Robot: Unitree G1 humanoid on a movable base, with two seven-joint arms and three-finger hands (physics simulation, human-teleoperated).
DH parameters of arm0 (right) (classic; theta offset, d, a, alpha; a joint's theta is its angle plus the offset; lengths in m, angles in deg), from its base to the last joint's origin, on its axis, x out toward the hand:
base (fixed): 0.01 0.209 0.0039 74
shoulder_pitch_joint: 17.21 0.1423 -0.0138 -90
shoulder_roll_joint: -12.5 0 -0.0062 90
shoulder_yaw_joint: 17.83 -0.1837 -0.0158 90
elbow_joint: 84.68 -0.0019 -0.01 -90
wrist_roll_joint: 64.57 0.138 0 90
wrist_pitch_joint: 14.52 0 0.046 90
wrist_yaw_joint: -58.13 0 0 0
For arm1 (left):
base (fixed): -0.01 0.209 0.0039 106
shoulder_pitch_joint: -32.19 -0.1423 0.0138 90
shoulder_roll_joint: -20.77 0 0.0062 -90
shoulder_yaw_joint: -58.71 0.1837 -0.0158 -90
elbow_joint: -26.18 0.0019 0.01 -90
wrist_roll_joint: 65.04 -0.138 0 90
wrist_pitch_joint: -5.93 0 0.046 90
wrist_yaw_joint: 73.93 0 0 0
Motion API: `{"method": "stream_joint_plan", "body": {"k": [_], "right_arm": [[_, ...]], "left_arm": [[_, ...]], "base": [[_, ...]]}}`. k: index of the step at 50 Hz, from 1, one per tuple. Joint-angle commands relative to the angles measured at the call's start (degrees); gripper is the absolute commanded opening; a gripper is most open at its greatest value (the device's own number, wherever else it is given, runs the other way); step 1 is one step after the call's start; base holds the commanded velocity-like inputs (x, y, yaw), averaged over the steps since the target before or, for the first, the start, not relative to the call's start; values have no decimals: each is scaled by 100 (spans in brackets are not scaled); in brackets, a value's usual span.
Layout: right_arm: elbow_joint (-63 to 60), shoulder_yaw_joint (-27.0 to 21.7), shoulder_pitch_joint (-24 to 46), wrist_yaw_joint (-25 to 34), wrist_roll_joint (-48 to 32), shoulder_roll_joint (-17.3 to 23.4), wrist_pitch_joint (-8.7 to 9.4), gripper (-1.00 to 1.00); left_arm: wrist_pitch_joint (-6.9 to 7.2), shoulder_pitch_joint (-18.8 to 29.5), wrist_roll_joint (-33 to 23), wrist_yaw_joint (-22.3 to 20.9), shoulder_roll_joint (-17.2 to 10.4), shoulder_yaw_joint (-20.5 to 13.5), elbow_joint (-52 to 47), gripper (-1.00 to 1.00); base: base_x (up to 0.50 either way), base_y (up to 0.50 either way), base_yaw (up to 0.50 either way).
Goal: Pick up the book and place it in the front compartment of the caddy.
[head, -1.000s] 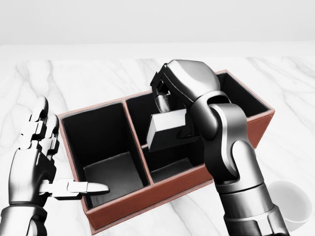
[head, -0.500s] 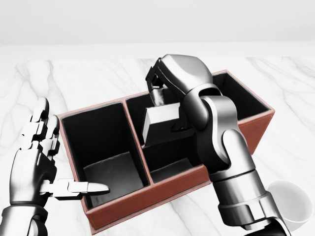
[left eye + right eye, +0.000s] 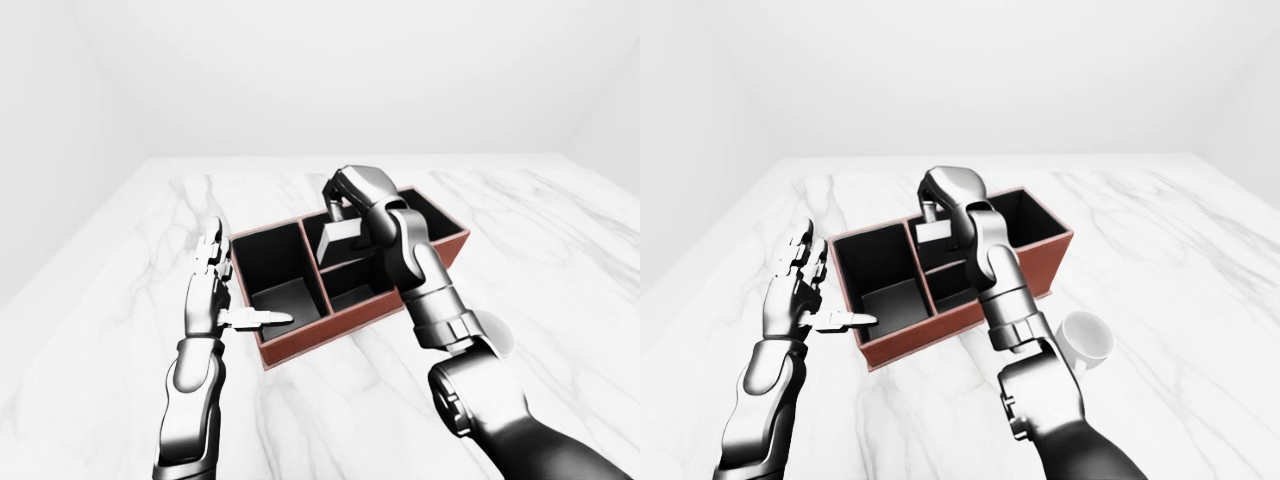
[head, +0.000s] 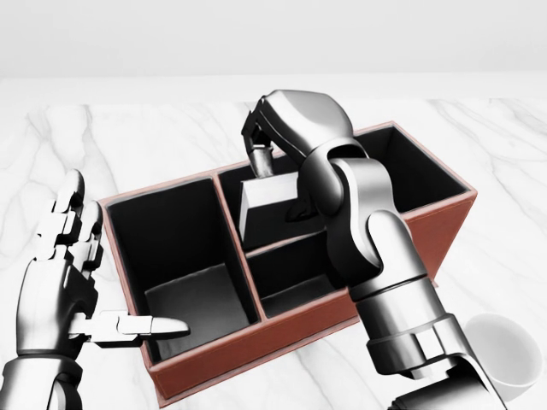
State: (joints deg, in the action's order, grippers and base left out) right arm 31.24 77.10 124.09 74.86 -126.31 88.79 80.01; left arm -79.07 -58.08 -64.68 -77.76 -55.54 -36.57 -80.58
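Note:
The caddy [image 4: 256, 343] is a red-brown box with black compartments, in the middle of the head view. The book [image 4: 272, 203], a small grey block, hangs tilted inside the caddy's middle section, above the low divider [image 4: 286, 243]. My right hand [image 4: 263, 164] is shut on the book's top edge and reaches in from the lower right. My left hand [image 4: 90, 286] is open beside the caddy's left wall, with its thumb [image 4: 145, 326] pointing over the rim of the left compartment. It holds nothing.
The caddy stands on a white marble table [image 4: 171, 137]. A white cup [image 3: 1086, 338] stands at the lower right, next to my right forearm. The table's edge runs along the left in the left-eye view [image 3: 80, 270].
My right hand has carried the book up and to the left in the head view, from over the lower middle compartment toward the one above it. The left hand has not moved.

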Motion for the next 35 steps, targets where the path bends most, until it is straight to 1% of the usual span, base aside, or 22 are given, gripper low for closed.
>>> {"method": "stream_joint_plan", "body": {"k": [1, 9, 13, 22, 27, 28, 31, 35], "right_arm": [[276, -19, 248, -242, -90, -41, -89, -100], [545, -35, 401, -361, -69, -10, -204, -100], [713, -52, 498, -489, -31, 28, -308, -100], [826, -34, 563, -628, -21, 28, -415, -100], [1101, -22, 624, -835, -42, 30, -537, -100], [1208, -11, 636, -916, -56, 38, -596, -100], [1375, -12, 679, -1029, -61, 45, -676, -100], [1576, -10, 746, -1158, -73, 59, -759, -100]], "left_arm": [[0, 3, -1, 5, -2, -7, 23, 100], [0, 20, -2, 20, -2, -7, 28, 100], [0, 49, -1, 30, -8, -14, 46, 100], [0, 32, 0, 32, -7, -9, 23, 100], [0, 29, -2, 31, -9, -12, 18, 100], [0, 30, -3, 30, -9, -11, 28, 100], [0, 41, -2, 32, -9, -15, 50, 100], [0, 39, -6, 37, -7, -11, 59, 100]], "base": [[0, 0, 0], [0, 0, 0], [0, 0, 0], [0, 0, 0], [0, 0, 0], [0, 0, 0], [0, 0, 0], [0, 0, 0]]}}
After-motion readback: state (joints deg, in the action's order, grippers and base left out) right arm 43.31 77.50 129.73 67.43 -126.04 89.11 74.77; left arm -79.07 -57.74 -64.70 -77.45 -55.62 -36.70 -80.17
